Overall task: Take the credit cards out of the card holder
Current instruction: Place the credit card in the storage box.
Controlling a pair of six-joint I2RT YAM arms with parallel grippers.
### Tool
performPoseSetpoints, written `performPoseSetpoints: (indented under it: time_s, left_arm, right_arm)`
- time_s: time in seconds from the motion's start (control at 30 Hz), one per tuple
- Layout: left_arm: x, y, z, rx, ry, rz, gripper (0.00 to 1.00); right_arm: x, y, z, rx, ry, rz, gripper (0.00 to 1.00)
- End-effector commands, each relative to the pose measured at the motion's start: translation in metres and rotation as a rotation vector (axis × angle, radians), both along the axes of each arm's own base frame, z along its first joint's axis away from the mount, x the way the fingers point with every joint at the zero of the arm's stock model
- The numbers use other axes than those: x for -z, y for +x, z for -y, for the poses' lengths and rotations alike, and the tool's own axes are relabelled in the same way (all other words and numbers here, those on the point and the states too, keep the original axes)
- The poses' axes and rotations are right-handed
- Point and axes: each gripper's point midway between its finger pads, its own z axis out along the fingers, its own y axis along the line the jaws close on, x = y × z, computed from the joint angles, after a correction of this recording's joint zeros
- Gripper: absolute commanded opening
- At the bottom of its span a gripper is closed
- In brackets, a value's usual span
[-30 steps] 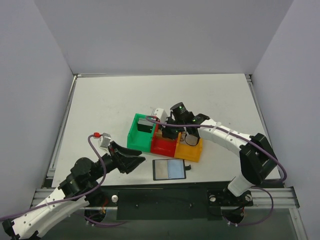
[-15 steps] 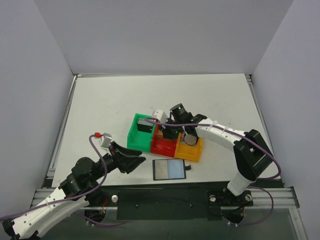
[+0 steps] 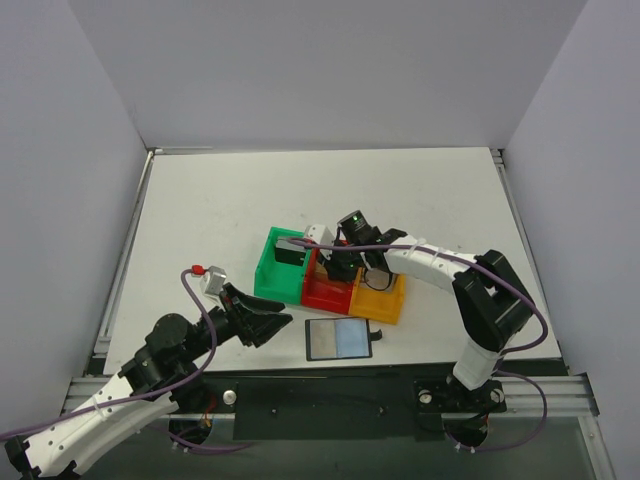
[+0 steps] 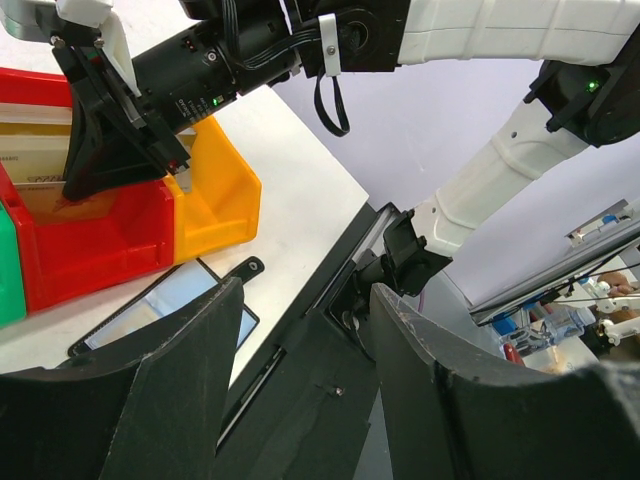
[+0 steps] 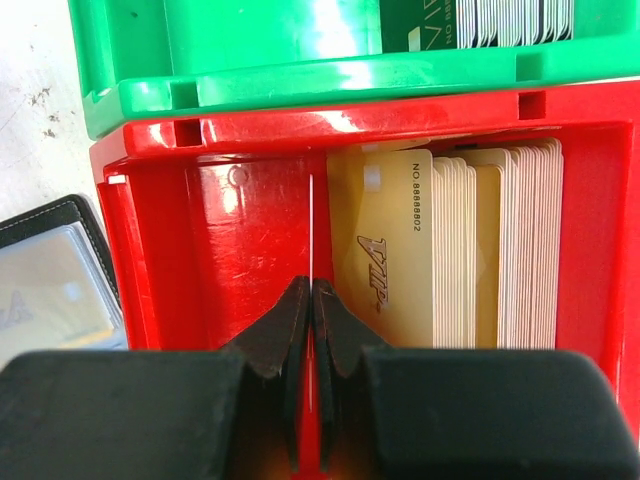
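There is a green, red and orange row of boxes at mid-table. My right gripper reaches down into its red box. There it is shut on one thin credit card, seen edge-on and standing apart from a stack of tan credit cards. More cards stand in the green box. The open black card holder with clear pockets lies flat on the table in front of the boxes. My left gripper hovers open and empty near the front edge, left of the card holder.
The orange box is nearest the right arm. A dark rail runs along the table's front edge. Grey walls enclose the white table on three sides.
The right arm's elbow has swung left, and its wrist sits slightly further left over the red box. The left arm has not moved.
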Motion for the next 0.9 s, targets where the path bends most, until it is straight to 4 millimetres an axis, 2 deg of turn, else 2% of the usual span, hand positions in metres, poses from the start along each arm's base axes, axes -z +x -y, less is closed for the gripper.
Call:
performPoseSetpoints:
  time_s: [0.0, 0.47, 0.87]
  left_arm:
    - [-0.004, 0.002, 0.000, -0.008, -0.009, 0.019, 0.63]
    - [-0.003, 0.002, 0.000, -0.006, -0.008, 0.016, 0.63]
    - [-0.003, 0.002, 0.002, 0.000, -0.008, 0.017, 0.63]
  right_arm:
    - [-0.005, 0.010, -0.001, 0.000, 0.008, 0.033, 0.00]
    - [-0.007, 0.024, 0.003, 0.051, -0.007, 0.069, 0.00]
    - [-0.017, 0.029, 0.001, 0.076, 0.012, 0.097, 0.07]
